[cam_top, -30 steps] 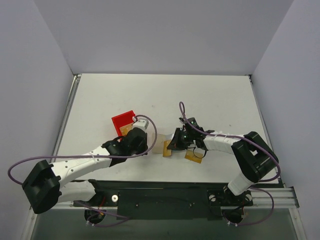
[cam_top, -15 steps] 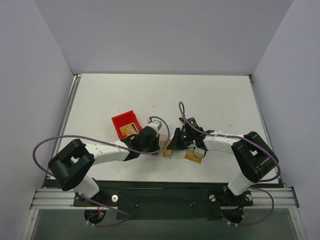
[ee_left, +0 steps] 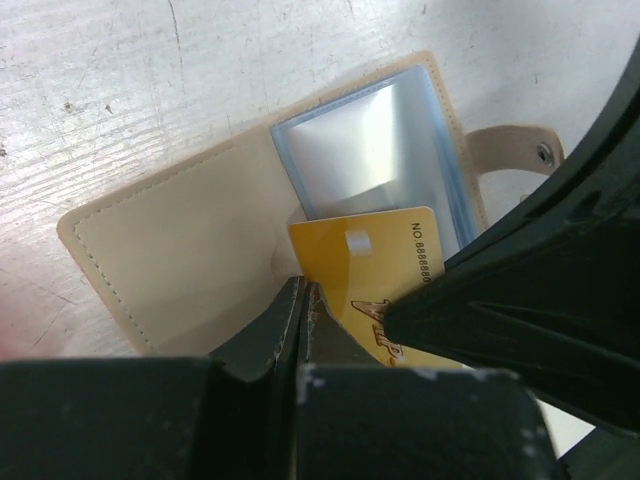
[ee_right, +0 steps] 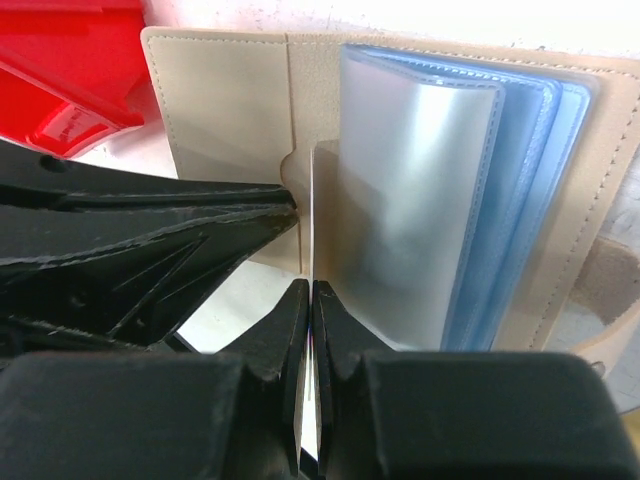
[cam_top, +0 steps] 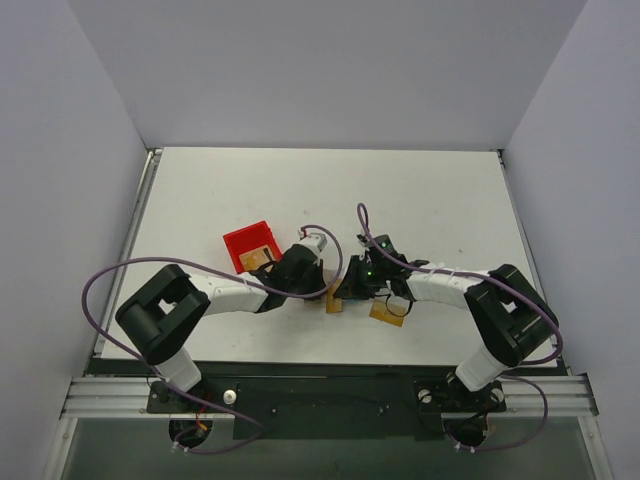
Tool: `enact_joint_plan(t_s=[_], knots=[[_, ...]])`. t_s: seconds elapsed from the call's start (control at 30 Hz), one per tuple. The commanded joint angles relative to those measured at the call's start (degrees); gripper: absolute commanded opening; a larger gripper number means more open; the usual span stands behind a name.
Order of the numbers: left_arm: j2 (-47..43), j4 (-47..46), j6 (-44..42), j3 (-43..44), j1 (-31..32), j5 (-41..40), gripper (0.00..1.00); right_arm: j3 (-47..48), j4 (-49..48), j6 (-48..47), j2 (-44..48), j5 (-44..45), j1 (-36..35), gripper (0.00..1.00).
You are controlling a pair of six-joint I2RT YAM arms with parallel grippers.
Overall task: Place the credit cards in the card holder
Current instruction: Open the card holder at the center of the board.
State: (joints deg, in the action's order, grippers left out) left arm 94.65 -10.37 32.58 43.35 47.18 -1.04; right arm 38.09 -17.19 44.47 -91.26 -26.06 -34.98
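From above, your left arm has swung in from beside the red bin (cam_top: 250,248). The left gripper (cam_top: 324,284) now meets the right gripper (cam_top: 357,283) over the wallet (cam_top: 335,302). A second card (cam_top: 388,312) lies just right of the wallet.

On the left wrist, the jaws are shut at the wallet, and the right gripper holds a yellow card (ee_left: 365,265), its top edge at the wallet's pockets, so insertion looks about to start.

On the right wrist, the jaws are clamped on the yellow card (ee_right: 400,220), seen edge-on.

The white table (cam_top: 330,190) is scuffed, and plain grey walls (cam_top: 330,70) enclose it.
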Motion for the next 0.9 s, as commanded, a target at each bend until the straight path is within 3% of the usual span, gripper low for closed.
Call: enact_joint_plan(t_s=[0.0,0.33,0.87], knots=[[1.50,-3.78,0.73,1.82,-0.24,1.04,0.00,1.99,1.72,-1.58,2.84,-0.83,0.18,0.00],[3.35,-4.48,1.26,2.00,-0.33,1.04,0.00,1.11,5.67,-3.15,10.84,-0.39,2.72,0.00],[4.22,-4.66,1.35,2.44,-0.16,3.24,0.00,6.47,24.74,-13.79,14.45,0.13,10.81,0.00]])
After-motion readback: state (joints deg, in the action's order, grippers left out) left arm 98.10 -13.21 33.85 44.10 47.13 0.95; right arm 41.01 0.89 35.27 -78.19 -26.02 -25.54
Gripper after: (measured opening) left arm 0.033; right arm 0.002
